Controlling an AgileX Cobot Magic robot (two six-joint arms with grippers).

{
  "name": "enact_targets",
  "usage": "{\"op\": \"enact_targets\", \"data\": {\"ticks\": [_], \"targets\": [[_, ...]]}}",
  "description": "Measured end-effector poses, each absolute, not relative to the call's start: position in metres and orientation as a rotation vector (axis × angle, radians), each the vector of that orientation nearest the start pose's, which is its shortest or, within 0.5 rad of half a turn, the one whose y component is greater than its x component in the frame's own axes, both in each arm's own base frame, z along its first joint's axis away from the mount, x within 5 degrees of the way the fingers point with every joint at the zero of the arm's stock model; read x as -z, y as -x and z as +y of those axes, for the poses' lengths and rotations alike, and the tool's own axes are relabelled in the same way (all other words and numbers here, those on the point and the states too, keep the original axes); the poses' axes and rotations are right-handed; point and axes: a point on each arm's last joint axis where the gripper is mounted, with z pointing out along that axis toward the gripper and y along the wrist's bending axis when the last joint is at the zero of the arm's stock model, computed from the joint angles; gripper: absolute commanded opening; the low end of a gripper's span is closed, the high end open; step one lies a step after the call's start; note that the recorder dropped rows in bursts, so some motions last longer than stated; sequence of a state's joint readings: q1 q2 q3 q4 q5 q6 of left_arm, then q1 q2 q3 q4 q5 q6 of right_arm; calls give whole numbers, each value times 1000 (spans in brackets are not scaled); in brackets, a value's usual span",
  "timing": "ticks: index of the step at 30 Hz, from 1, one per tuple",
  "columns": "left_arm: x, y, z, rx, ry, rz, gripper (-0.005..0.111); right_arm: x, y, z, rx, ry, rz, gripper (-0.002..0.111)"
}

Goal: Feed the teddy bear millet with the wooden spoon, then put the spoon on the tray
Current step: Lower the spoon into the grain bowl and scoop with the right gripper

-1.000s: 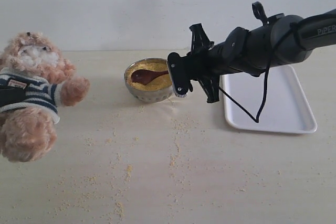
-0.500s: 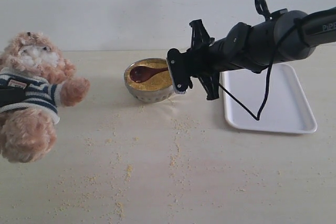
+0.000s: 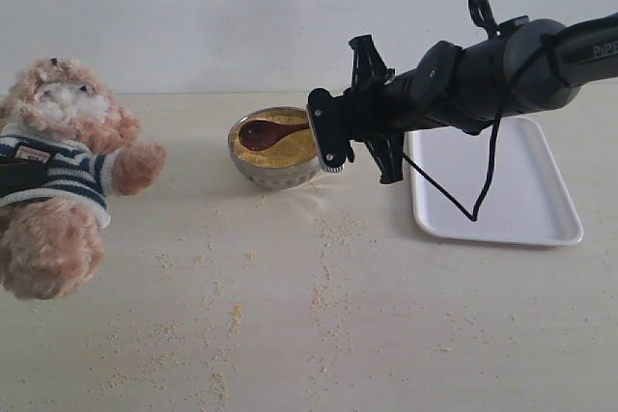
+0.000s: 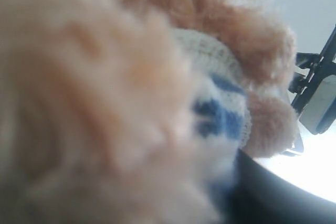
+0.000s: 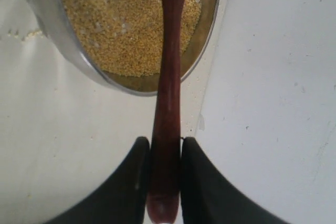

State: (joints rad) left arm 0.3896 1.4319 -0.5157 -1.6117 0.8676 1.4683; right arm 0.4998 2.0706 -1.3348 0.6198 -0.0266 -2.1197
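Exterior view: wooden spoon [image 3: 274, 131] apparently level, scoop toward teddy bear [image 3: 58, 173].

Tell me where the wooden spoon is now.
Exterior view, centre: the wooden spoon has its bowl end over the millet in the metal bowl, handle clamped by the right gripper, left of the tray.

hand [image 5: 165, 179] gripping wooden spoon [image 5: 168, 93] — over millet [image 5: 118, 19]

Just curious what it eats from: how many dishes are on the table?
2. A metal bowl holding millet stands mid-table at the back; a white tray lies to its right in the exterior view, partly behind the arm. No others show.
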Motion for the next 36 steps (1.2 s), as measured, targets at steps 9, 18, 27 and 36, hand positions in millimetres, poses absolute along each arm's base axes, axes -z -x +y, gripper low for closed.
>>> {"op": "enact_targets", "data": {"ticks": [9, 18, 27, 36], "targets": [[-197, -236, 22, 878, 187, 2160, 5, -157, -406, 216, 621, 1867, 1234, 0], [-197, -236, 22, 878, 187, 2160, 5, -156, -401, 218, 520, 1871, 1294, 0], [-197, -236, 22, 878, 187, 2160, 5, -172, -398, 218, 475, 1795, 1342, 0], [-197, -236, 22, 878, 187, 2160, 5, -166, -401, 217, 480, 1761, 1374, 0]]}}
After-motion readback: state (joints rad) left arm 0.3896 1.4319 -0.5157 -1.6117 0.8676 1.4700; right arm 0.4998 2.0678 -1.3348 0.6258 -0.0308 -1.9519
